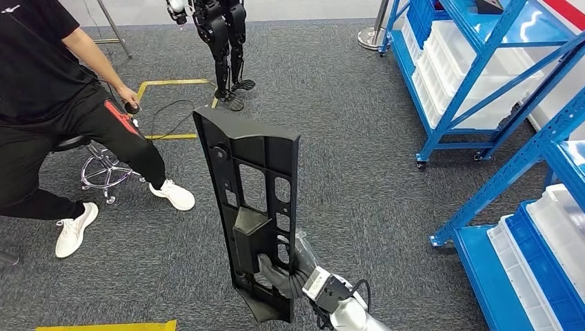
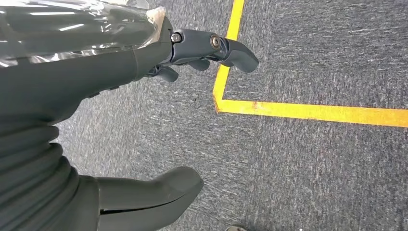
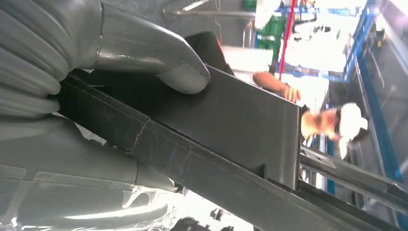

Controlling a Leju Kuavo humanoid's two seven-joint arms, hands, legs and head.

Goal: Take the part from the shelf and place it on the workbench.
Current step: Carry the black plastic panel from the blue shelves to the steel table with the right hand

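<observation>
Carpet point(image 1: 386, 158) of grey weave lies under the whole scene. The right hand point(image 1: 286, 272) grips the part point(image 1: 252, 207), a long black moulded panel with cut-outs, near its lower end and holds it upright above the floor; in the right wrist view the thumb point(image 3: 168, 67) presses flat on the panel's face. The left hand point(image 2: 159, 72) hangs over the carpet beside a yellow floor line point(image 2: 308, 111), fingers apart, holding nothing. Blue shelves point(image 1: 483, 89) with white bins stand to the right. A person point(image 1: 62, 96) sits on a stool point(image 1: 103, 169) at the left.
</observation>
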